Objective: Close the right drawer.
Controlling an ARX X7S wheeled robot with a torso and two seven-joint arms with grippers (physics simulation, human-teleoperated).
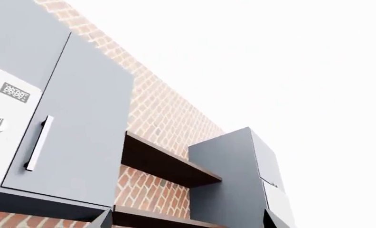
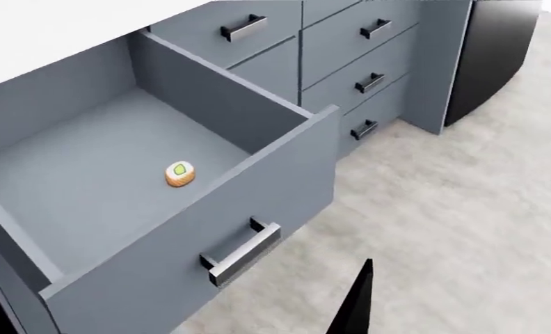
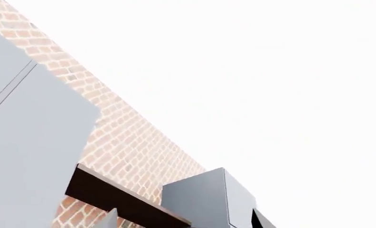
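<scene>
Head view: the left drawer (image 2: 155, 202) is pulled far out of the cabinet run, filling the near-left part of the scene. Blue-grey box, tall plain walls, flat front in the same colour, tilted in view. One dark metal bar handle (image 2: 241, 252) is mounted on the front. On the drawer floor, toward the front wall, lies a small round sushi-like piece (image 2: 180, 174), orange rim, white ring, green centre; it stands apart from all four walls.

Far and to the right of the open box: a column of narrower grey drawers (image 2: 369, 56) with short black handles, all flush with their fronts. A white surface (image 2: 62, 28) tops the cabinets at far left. A black appliance body (image 2: 494, 49) stands at far right. The floor (image 2: 461, 209) is pale, speckled, stone-like. A thin black wedge (image 2: 357, 299) juts in at the near edge; what it belongs to I cannot tell.

Both wrist views look upward: brick wall (image 1: 169, 109), dark wooden shelves (image 1: 169, 164), grey upper cabinets (image 1: 74, 118) with a light vertical bar handle, white ceiling.

Neither pincer shows clearly; only dark slivers at the edges of the wrist views, so whether either is spread or pressed together I cannot tell.
</scene>
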